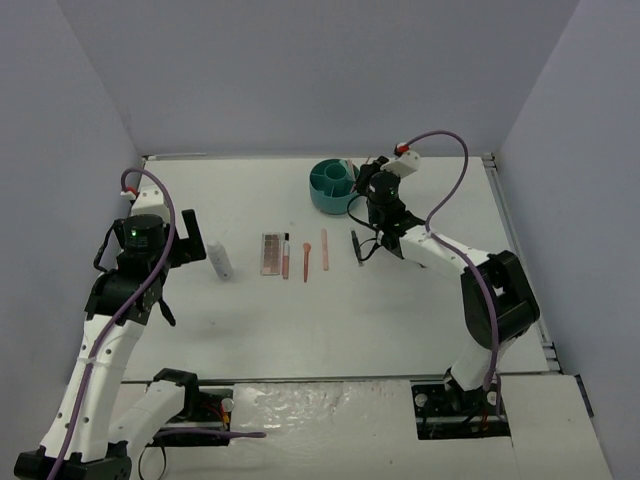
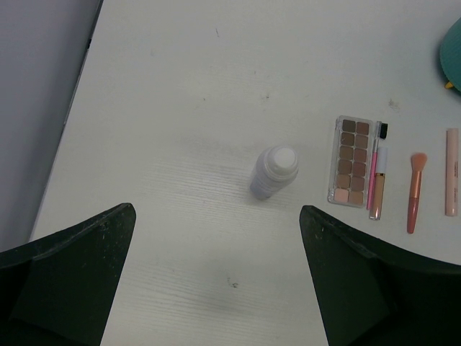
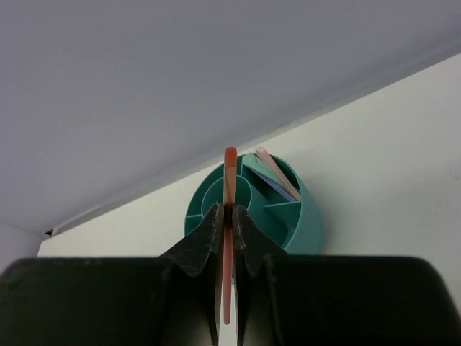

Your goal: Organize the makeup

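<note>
In right gripper (image 3: 227, 211) — slim, perhaps-plastic stick (image 3: 230, 171)

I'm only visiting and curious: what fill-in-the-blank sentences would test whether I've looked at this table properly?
1. The right gripper pinches an orange stick in front of the teal ___.
2. The left gripper has its jaws wide ___.
3. From the robot's side, the bottle is on the ___ of the palette.

Missing words: cup; open; left.
</note>
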{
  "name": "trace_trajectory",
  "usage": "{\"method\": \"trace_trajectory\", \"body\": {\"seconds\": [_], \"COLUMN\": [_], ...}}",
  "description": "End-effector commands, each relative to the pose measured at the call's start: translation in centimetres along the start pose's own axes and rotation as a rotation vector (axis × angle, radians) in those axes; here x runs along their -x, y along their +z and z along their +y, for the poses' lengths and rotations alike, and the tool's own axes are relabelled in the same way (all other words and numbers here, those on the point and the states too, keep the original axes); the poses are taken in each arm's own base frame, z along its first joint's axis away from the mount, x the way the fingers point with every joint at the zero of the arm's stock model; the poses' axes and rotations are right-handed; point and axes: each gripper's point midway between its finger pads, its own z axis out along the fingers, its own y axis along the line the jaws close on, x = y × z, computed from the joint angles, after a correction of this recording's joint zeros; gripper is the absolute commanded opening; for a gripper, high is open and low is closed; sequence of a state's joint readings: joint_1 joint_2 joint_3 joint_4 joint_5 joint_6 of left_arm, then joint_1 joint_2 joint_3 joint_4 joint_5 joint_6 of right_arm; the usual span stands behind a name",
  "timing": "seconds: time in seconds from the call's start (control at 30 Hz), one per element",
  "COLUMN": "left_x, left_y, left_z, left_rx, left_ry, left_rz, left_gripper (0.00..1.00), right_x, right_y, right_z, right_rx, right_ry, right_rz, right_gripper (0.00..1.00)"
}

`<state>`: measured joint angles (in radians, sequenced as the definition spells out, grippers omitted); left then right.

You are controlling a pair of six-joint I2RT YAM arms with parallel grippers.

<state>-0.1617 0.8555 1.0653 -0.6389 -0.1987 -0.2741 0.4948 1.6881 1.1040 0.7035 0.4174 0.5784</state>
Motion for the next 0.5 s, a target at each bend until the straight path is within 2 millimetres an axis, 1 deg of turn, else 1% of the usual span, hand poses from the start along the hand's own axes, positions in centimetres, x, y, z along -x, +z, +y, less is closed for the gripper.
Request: {"method": "trace_trajectory", "body": {"seconds": [0.0, 0.1, 0.17, 0.37, 0.47], "left_x": [1.9, 1.9, 1.9, 1.9, 1.9], "left_y": [-0.2, -0.2, -0.2, -0.2, -0.2], "left_z": [-0.2, -0.2, -0.2, -0.4, -0.4], "left_rx": [-0.008, -0.008, -0.008, -0.017, -0.016], "left_ry": [-0.037, -0.037, -0.037, -0.039, -0.040], "left_rz": [-0.068, -0.068, -0.068, -0.066, -0.065], "left_gripper": [0.97, 0.97, 0.97, 0.97, 0.97], "right_x": [5.3, 4.5, 3.5, 2.1, 1.0], "right_y": [1.7, 3.0, 3.9, 5.4, 6.2], "right_z": [1.7, 1.4, 1.2, 1.2, 1.0], "right_rx": [0.037, 0.038, 0.034, 0.060, 0.069], "right_ry": [0.163, 0.159, 0.151, 0.152, 0.154], "right_rz": [-0.240, -0.240, -0.233, -0.225, -0.210], "right_gripper": [0.00, 0.00, 0.00, 0.00, 0.00]}}
